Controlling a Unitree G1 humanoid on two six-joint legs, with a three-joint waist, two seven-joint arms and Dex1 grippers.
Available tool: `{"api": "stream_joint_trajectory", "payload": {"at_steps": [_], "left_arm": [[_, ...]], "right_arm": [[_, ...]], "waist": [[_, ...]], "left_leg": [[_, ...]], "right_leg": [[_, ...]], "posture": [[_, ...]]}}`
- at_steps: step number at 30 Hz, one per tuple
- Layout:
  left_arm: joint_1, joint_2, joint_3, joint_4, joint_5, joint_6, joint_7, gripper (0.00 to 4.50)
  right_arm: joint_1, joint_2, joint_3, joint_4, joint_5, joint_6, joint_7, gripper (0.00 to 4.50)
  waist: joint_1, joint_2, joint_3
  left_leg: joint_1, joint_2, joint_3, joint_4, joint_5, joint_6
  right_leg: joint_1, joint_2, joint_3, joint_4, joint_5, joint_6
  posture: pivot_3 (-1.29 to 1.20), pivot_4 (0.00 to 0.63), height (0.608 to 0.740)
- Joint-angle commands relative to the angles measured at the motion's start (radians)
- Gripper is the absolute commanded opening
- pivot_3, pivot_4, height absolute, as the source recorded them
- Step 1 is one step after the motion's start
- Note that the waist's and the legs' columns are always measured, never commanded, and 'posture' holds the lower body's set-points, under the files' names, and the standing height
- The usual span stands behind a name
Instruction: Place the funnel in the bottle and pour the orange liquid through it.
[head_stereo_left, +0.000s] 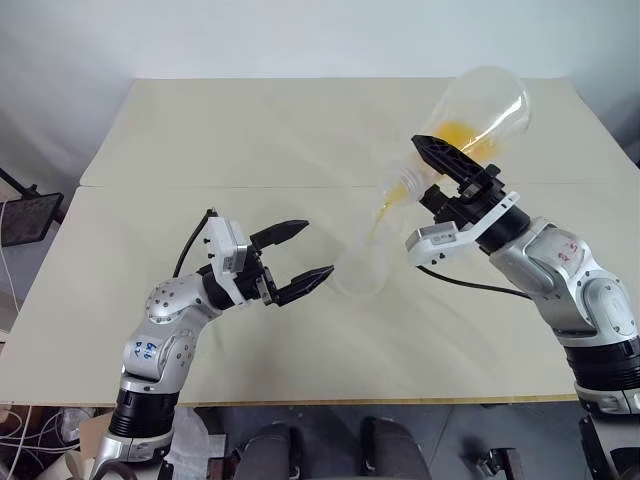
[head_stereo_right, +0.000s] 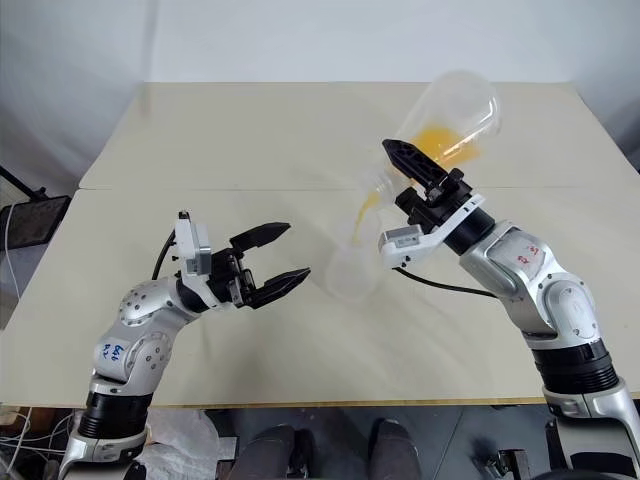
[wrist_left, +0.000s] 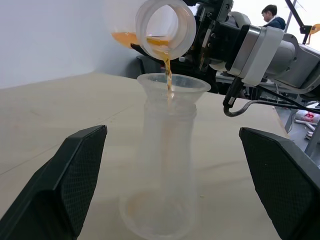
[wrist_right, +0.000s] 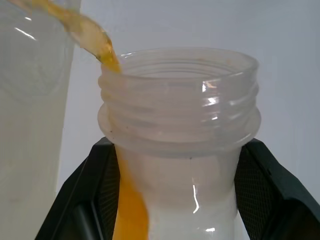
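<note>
Overhead, the right gripper (head_stereo_left: 455, 165) is pinching the neck of a tilted clear flask (head_stereo_left: 480, 110), and the orange liquid (wrist_left: 166, 67) is streaming from its mouth into the funnel (wrist_left: 172, 85) sitting in the bottle (head_stereo_left: 360, 268). That bottle is standing upright on the pale beige table (head_stereo_left: 250, 140), between both arms. Just beside it, the left gripper (head_stereo_left: 300, 255) is hovering, fingers spread wide, holding nothing. A white wall (head_stereo_left: 300, 35) is backing the table.
</note>
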Motion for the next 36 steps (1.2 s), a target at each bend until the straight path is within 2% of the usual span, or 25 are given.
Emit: {"api": "stream_joint_trajectory", "payload": {"at_steps": [1, 36], "left_arm": [[-0.014, -0.002, 0.004, -0.005, -0.001, -0.020, 0.002, 4.50], [-0.030, -0.005, -0.004, 0.020, -0.002, -0.042, -0.009, 4.50]], "right_arm": [[-0.021, -0.025, -0.025, -0.023, -0.017, -0.009, -0.036, 2.64], [-0.012, -0.050, -0.039, -0.051, -0.085, 0.000, -0.084, 2.64]], "waist": [[0.000, 0.000, 0.000], [0.000, 0.000, 0.000]], "left_leg": [[0.000, 0.000, 0.000, 0.000, 0.000, 0.000], [0.000, 0.000, 0.000, 0.000, 0.000, 0.000]], "right_leg": [[0.000, 0.000, 0.000, 0.000, 0.000, 0.000], [0.000, 0.000, 0.000, 0.000, 0.000, 0.000]], "posture": [[0.00, 0.150, 0.740], [0.00, 0.150, 0.740]]}}
